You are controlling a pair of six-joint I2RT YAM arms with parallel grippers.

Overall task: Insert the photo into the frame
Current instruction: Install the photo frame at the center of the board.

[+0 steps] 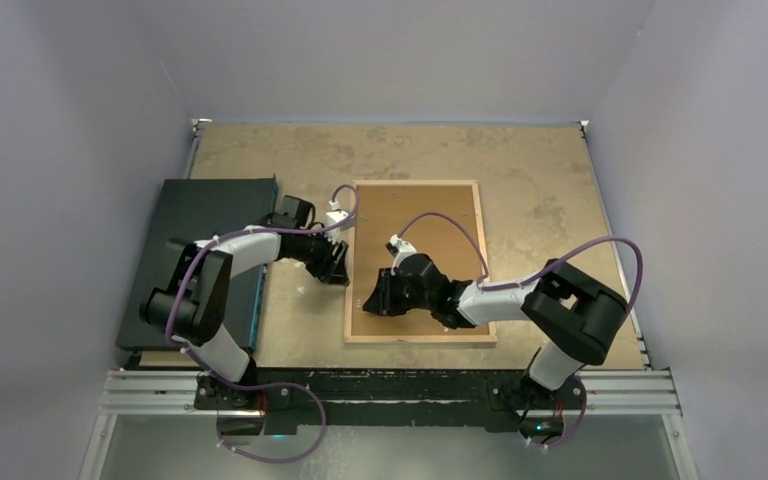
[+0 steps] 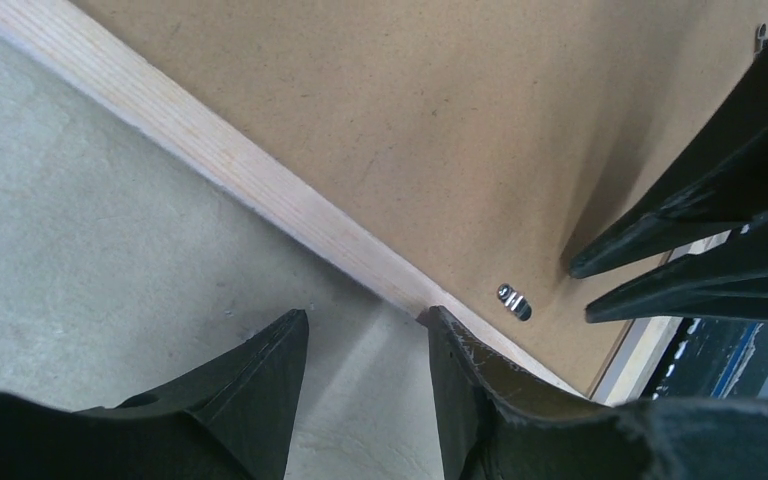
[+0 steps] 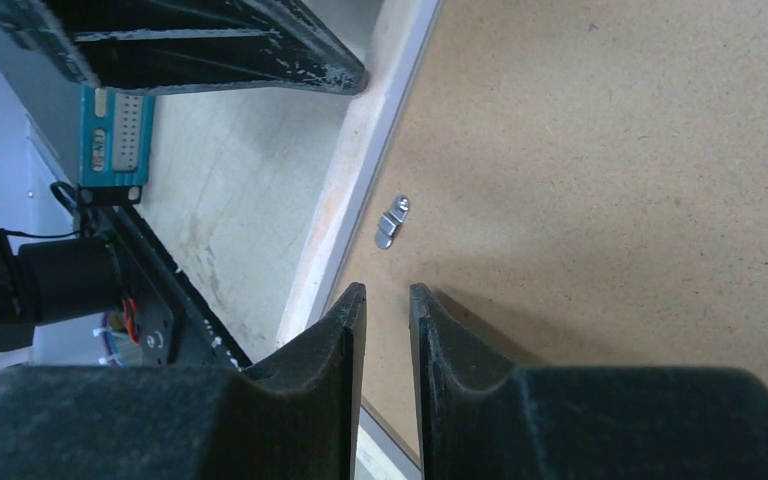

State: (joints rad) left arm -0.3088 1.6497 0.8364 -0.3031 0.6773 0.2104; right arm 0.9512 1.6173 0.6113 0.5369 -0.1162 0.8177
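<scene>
The frame (image 1: 430, 210) lies face down in the middle of the table, brown backing board up inside a light wood border (image 2: 210, 150). My left gripper (image 1: 335, 265) sits at the frame's left edge. Its jaws (image 2: 367, 315) stand apart over bare table, and the right fingertip (image 2: 438, 318) touches the border's outer side. My right gripper (image 1: 378, 297) hovers over the backing board (image 3: 610, 150) near the same edge, jaws (image 3: 387, 288) only a narrow gap apart with nothing between them. A small metal clip (image 3: 392, 222) lies just ahead of them. The photo is out of view.
A plain dark flat board (image 1: 210, 215) with a blue edge (image 3: 115, 130) lies at the table's left side, under the left arm. The two grippers are close together across the frame's left border (image 3: 345, 170). Grey walls enclose the table.
</scene>
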